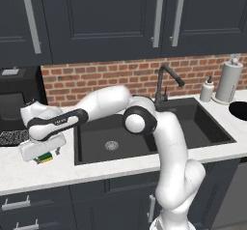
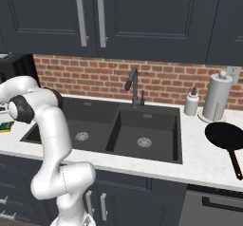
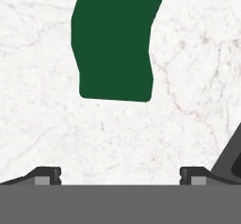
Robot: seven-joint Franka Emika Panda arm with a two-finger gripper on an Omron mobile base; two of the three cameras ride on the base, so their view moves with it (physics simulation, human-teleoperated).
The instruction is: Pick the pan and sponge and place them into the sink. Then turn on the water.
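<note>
Hand view: gripper (image 3: 120,176) over sponge (image 3: 115,39), fingers spread wide, nothing between them.
Sponge (green top, yellow layer seen from the left base view) sat on the counter (image 1: 29,168) just left of the sink (image 1: 96,139), near the front edge, with the hand low above it. Pan (image 2: 227,137) lay on the counter right of the sink, handle toward the front edge. Faucet (image 2: 133,85) stood behind the basins.

- sponge (image 3: 114,39): dark green top, yellow underside
- pan (image 2: 227,136): black
- sink (image 2: 102,112): matte dark grey
- worktop (image 3: 188,53): white, faintly veined
- backsplash (image 2: 161,80): red brick
</note>
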